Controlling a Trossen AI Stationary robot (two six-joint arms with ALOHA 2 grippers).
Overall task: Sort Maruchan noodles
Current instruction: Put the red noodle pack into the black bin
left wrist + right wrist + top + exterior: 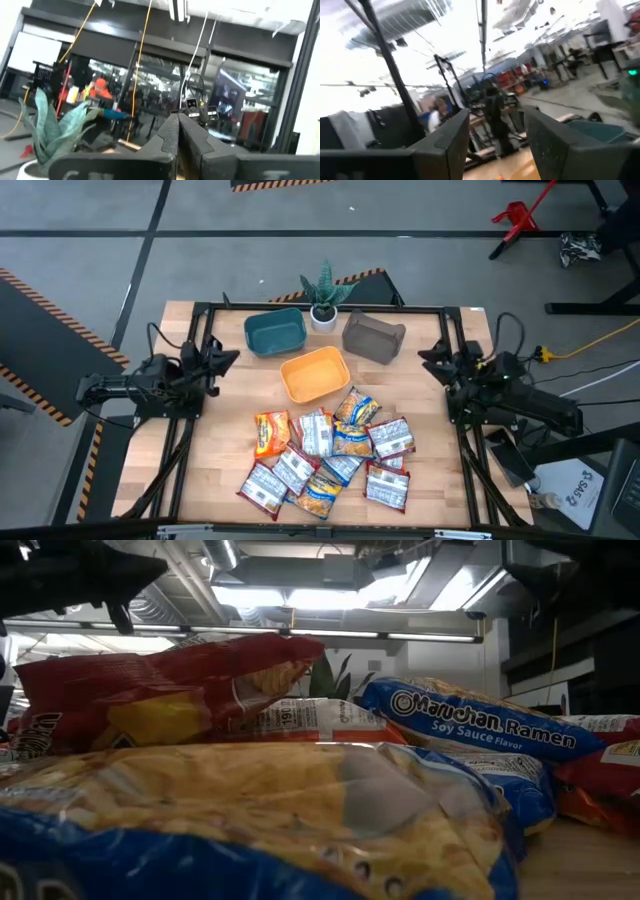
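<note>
The left end effector (228, 358) sits at the left edge of the tabletop (440, 480), raised and pointing inward, its two dark fingers (170, 140) pressed together with nothing between them. The right end effector (428, 356) mirrors it at the right edge, its fingers (452, 137) parted by a clear gap and gripping nothing. Both arms rest well apart from everything on the wooden surface.

The Maruchan noodles (330, 452) lie in a loose, overlapping heap at the near middle of the tabletop, between the two arms. The packets are orange, yellow-and-blue, and red-and-white; one orange packet (271, 432) lies at the heap's left side. From table height, a blue packet reading "Soy Sauce Flavor" (480, 725) rests on top of others.

Just beyond the heap sits an orange bin (314, 373). Farther back stand a teal bin (275, 331) to the left and a grey bin (372, 337) to the right, with a small potted plant (323, 296) between them at the far edge.
</note>
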